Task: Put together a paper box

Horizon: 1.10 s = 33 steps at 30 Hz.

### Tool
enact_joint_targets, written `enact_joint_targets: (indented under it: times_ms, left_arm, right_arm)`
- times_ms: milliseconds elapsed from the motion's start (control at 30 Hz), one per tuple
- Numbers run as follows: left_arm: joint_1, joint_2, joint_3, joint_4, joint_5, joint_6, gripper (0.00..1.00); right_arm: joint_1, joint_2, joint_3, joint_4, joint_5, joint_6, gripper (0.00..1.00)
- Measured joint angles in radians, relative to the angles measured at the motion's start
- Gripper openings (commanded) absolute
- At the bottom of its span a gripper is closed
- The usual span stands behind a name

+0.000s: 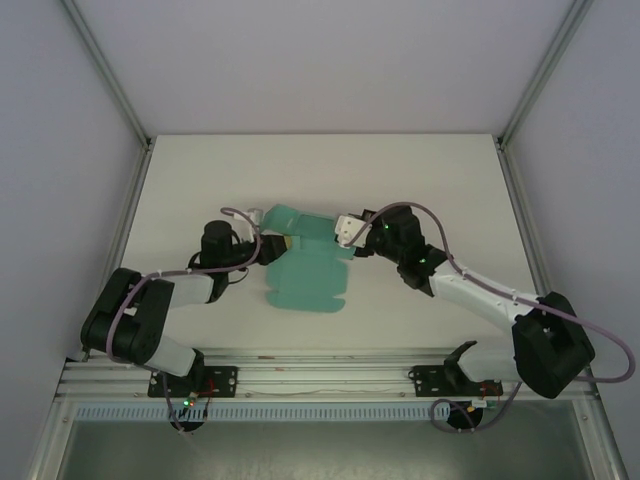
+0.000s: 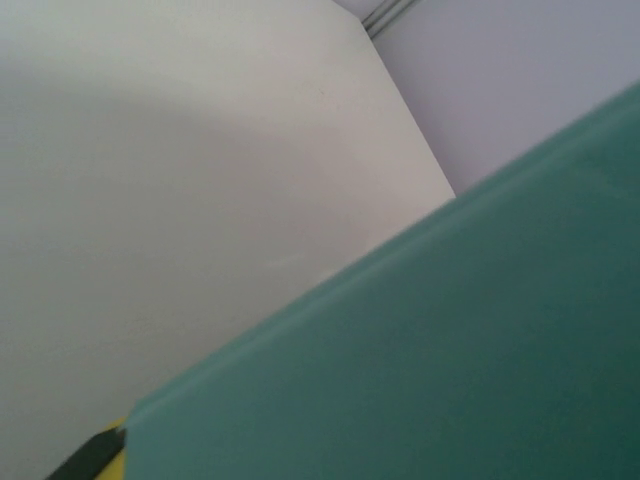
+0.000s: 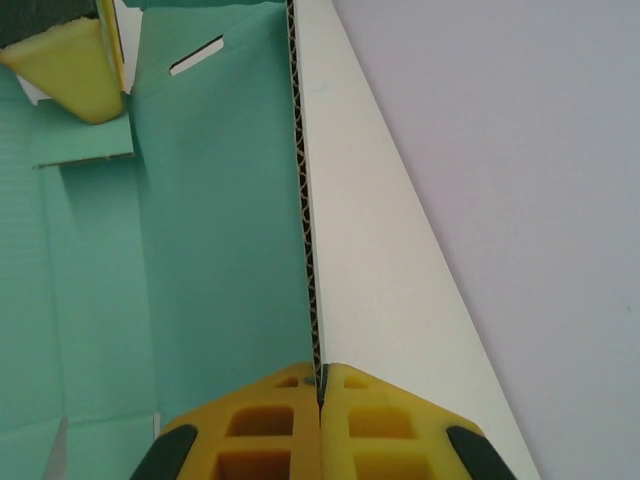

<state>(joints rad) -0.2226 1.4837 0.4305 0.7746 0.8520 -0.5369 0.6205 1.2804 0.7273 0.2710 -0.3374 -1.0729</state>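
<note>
The paper box (image 1: pixel 305 272) is a teal die-cut sheet, partly folded, lying mid-table between the two arms. My right gripper (image 1: pixel 346 233) is shut on the sheet's upper right flap. In the right wrist view its yellow fingers (image 3: pixel 280 420) pinch the corrugated edge of the paper box (image 3: pixel 220 230), teal on the left face and white on the right. My left gripper (image 1: pixel 268 247) is at the sheet's left edge. The teal paper box (image 2: pixel 450 340) covers its jaws close to the lens, with one yellow fingertip (image 2: pixel 112 462) showing. Its grip is hidden.
The white table (image 1: pixel 200 190) is bounded by pale walls and aluminium posts at the back corners (image 1: pixel 150 140). A metal rail (image 1: pixel 320 375) carrying both arm bases runs along the near edge. A slot (image 3: pixel 196 56) is cut in the sheet.
</note>
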Motion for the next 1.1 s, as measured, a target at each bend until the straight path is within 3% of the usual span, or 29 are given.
enact_joint_targets:
  times_ms: [267, 433, 500, 567, 633, 767, 1100]
  left_arm:
    - [-0.007, 0.004, 0.026, -0.035, -0.029, 0.012, 0.03]
    - [-0.023, -0.002, 0.03, -0.068, -0.056, 0.014, 0.05]
    - [-0.027, -0.014, 0.033, -0.091, -0.074, 0.016, 0.21]
    - [-0.031, -0.029, 0.034, -0.117, -0.1, 0.023, 0.27]
    - [-0.033, -0.044, 0.034, -0.147, -0.124, 0.031, 0.44]
    - [-0.033, -0.071, 0.034, -0.201, -0.167, 0.041, 0.98]
    - [-0.033, -0.236, 0.05, -0.42, -0.338, 0.049, 1.0]
  right_arm:
    - [-0.006, -0.001, 0.0, -0.014, 0.013, 0.0, 0.0]
    - [-0.006, 0.003, 0.0, -0.023, 0.028, -0.013, 0.0]
    - [-0.006, 0.01, 0.0, -0.022, 0.031, -0.02, 0.0]
    - [-0.006, 0.014, 0.0, -0.021, 0.03, -0.027, 0.0]
    - [-0.003, 0.023, 0.0, -0.02, 0.031, -0.035, 0.0]
    - [-0.002, 0.047, 0.001, -0.02, 0.039, -0.056, 0.0]
    - [0.012, 0.172, 0.007, 0.024, 0.186, -0.172, 0.0]
